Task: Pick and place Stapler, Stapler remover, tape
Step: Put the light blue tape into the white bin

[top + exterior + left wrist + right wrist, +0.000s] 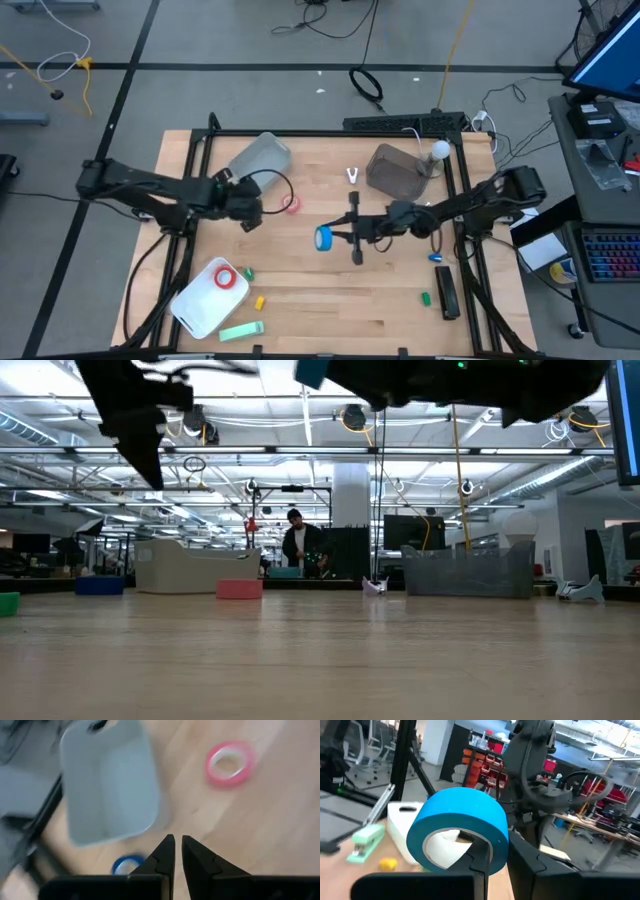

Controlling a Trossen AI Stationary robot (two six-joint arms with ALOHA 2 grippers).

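Note:
My right gripper (335, 238) is shut on a blue tape roll (324, 238) above the middle of the table; the roll fills the right wrist view (460, 827). My left gripper (250, 214) hangs shut over the table's left half, touching nothing. A red tape roll (291, 204) lies flat on the wood just beyond its fingers (165, 852). A second blue roll (126, 864) lies flat under that gripper. The mint-green stapler (242, 330) lies at the near edge. The small pale staple remover (352, 177) rests on the wood farther back. My right gripper has one finger (479, 851) inside the blue roll's pale core and the other outside, with the roll's wall (499, 851) pinched between them. The fingers come about level from the table's right. The roll is lifted clear of the table, its hole facing the wrist.
A white tray (195, 305) at the near left holds a red tape roll (224, 277). A pale grey bin (262, 158) and a darker bin (392, 170) stand at the back. Small yellow (259, 301) and green (425, 297) bits and a black bar (447, 292) lie near the front.

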